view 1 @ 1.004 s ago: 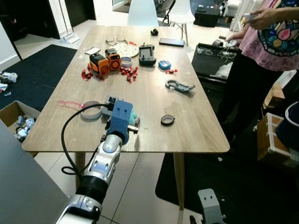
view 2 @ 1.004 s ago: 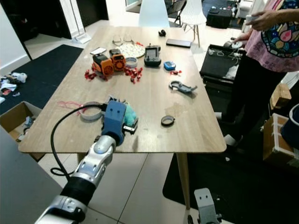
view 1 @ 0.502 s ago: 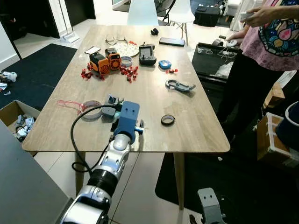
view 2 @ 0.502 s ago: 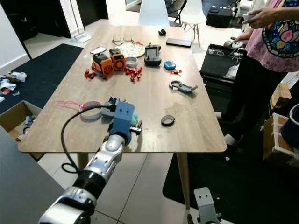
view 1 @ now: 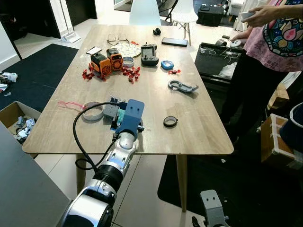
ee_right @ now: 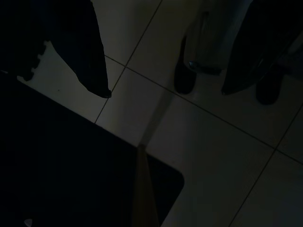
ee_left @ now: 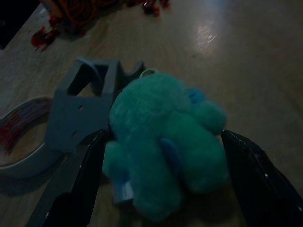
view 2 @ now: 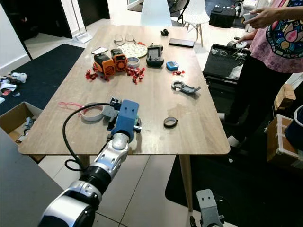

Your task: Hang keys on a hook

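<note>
**Inspector A:** Where is the left gripper (ee_left: 163, 161)?

**Inspector B:** Over the near edge of the wooden table (view 1: 199, 127). Its two black fingers (ee_left: 78, 184) are spread wide, one on each side of a teal plush keychain (ee_left: 163, 142), which lies on the tabletop. The pictures do not settle whether the fingers touch it.

**Inspector A:** What adjoins the plush?

**Inspector B:** A grey plastic hook bracket (ee_left: 83, 106) lies just beside it, touching or nearly so. A roll of tape (view 1: 92, 112) rests against the bracket's other side. A small metal ring (ee_left: 149, 72) shows at the plush's far end.

**Inspector A:** And the right gripper (ee_right: 163, 71)?

**Inspector B:** It hangs low over tiled floor (ee_right: 227, 156), its fingers set well apart and empty.

**Inspector A:** Anything else recorded?

**Inspector B:** A black ring (view 1: 170, 121) sits near the table's right edge, a grey carabiner (view 1: 181, 86) beyond it, and an orange toy (view 1: 107, 61) farther back. A person (view 1: 270, 52) stands at the right side.
</note>
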Tool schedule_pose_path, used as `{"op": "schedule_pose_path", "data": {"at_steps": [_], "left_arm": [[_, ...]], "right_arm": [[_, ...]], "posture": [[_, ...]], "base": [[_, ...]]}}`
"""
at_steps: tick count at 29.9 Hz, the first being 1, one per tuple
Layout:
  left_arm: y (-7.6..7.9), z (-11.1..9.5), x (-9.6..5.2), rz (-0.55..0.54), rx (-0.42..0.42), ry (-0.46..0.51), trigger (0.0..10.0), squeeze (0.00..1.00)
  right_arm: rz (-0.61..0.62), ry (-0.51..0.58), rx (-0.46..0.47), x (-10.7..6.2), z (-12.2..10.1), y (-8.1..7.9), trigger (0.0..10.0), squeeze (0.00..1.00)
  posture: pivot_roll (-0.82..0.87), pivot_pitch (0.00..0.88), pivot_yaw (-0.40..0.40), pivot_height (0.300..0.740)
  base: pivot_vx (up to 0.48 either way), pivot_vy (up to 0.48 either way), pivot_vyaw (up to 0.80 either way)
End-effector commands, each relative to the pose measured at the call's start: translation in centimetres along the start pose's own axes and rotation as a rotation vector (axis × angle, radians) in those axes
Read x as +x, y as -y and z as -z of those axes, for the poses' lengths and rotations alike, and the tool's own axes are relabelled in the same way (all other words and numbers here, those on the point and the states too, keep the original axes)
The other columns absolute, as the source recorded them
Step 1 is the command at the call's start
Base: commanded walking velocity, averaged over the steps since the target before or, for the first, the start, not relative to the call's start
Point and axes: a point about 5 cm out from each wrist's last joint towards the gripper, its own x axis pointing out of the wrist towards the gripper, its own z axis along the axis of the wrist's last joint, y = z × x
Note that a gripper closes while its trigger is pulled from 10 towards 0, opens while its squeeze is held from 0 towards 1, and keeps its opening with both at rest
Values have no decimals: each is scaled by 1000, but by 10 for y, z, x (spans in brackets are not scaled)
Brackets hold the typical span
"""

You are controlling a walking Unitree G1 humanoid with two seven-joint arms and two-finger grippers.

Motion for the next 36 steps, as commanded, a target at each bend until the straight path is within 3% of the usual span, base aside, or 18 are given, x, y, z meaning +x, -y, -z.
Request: {"op": "schedule_pose_path", "data": {"at_steps": [1,7,12,17,28,31,36], "left_arm": [[7,-4,-1,-2,11,7,10000,0],[8,-1,1,-23,25,-5,10000,0],[10,1,1,61,-37,-10,10000,0],[2,6,4,103,-74,-16,10000,0],[-28,17,12,21,-55,-60,10000,0],[-36,23,13,-56,-47,-93,10000,0],[-35,25,12,-62,-69,-109,10000,0]], "right_arm": [[-1,-9,2,-1,4,-1,10000,0],[-2,-4,2,0,2,-2,10000,0],[-1,2,3,0,1,-3,10000,0],[-1,3,2,0,1,-3,10000,0],[-2,8,1,0,-1,-3,10000,0],[-2,7,0,0,-1,-3,10000,0],[-1,7,0,0,0,-3,10000,0]], "posture": [[11,111,-14,740],[10,110,-12,740],[11,110,-12,740],[13,110,-14,740],[13,110,-16,740],[11,109,-17,740],[8,109,-16,740]], "base": [[0,0,0],[0,0,0],[0,0,0],[0,0,0],[0,0,0],[0,0,0],[0,0,0]]}}
